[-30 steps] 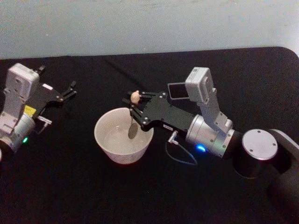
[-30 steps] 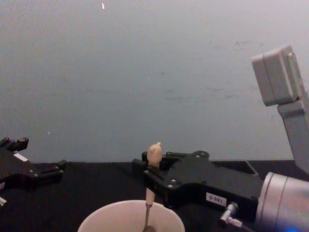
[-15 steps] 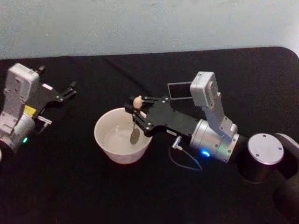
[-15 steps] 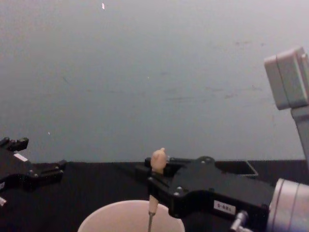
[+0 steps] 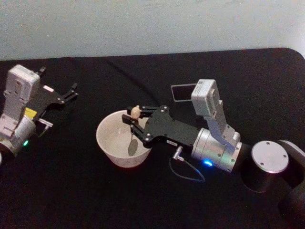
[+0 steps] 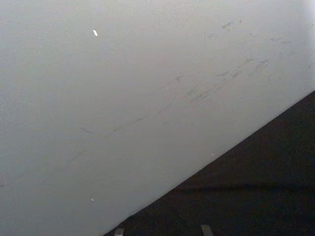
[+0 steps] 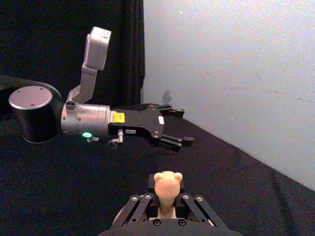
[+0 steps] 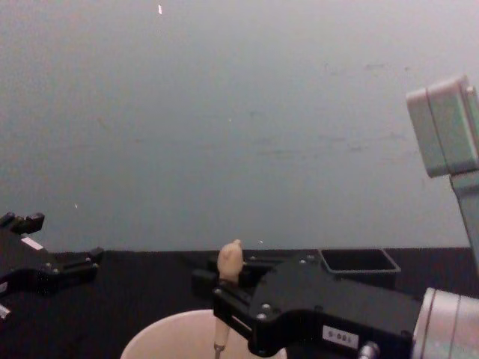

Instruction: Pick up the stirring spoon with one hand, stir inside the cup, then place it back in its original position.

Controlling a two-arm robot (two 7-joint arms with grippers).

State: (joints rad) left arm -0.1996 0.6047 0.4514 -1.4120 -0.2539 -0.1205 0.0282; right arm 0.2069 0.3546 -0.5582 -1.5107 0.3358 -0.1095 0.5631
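Because stirring needs the bowl end down inside, the right gripper [image 5: 135, 122] clamps the spoon [image 5: 132, 146] by its wooden handle just under the knob. That way the stem hangs nearly upright and the dark bowl sits low in the cup [image 5: 110, 151], toward its right side. Reaching in from the side over the cup's right rim puts the fingers above the wall. The holder [image 5: 182, 92] stands behind the gripper, near the cup, its mouth unblocked, which I judge makes the return short. The left gripper [image 5: 71, 93] hangs with fingers spread, well apart on the left, out of the stirring path
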